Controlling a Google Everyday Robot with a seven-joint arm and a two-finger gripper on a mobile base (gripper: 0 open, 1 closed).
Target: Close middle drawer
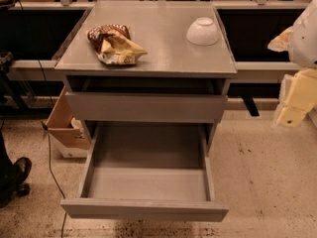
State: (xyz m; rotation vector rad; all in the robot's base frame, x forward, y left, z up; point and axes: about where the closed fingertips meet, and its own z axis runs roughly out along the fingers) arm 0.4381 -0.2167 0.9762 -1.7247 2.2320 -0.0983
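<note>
Camera view, the only one. We see the hand (pixel 292 108) at the right edge, cream-yellow, hanging below a white arm (pixel 304 33) that the frame cuts off. We cannot tell whether the hand is released or clenched. It is in the air, well apart from the cabinet (pixel 220 128), and touches nothing we can make out.

The middle drawer (pixel 146 175) is left of the hand and lower. It is pulled far out toward the camera, with its shallow grey box open to view and its flat front at the bottom of the picture. The upper drawer (pixel 146 108) is left of the hand at about the hand's height. It stands out only a little, with a dark gap between its front and the tabletop (pixel 158 56).

The tabletop is up and left of the hand. On it, the white bowl (pixel 203 31) is the nearest thing to the hand, upside down by the back right corner. The bag (pixel 116 44) lies farther left, crumpled, brown and yellow, well apart from the bowl.

Far left of the hand, a cardboard box (pixel 64 125) sits on the floor (pixel 262 172) just beside the cabinet. A black shoe (pixel 17 170) is at the left edge. A thin cable (pixel 51 167) runs between the shoe and the middle drawer.
</note>
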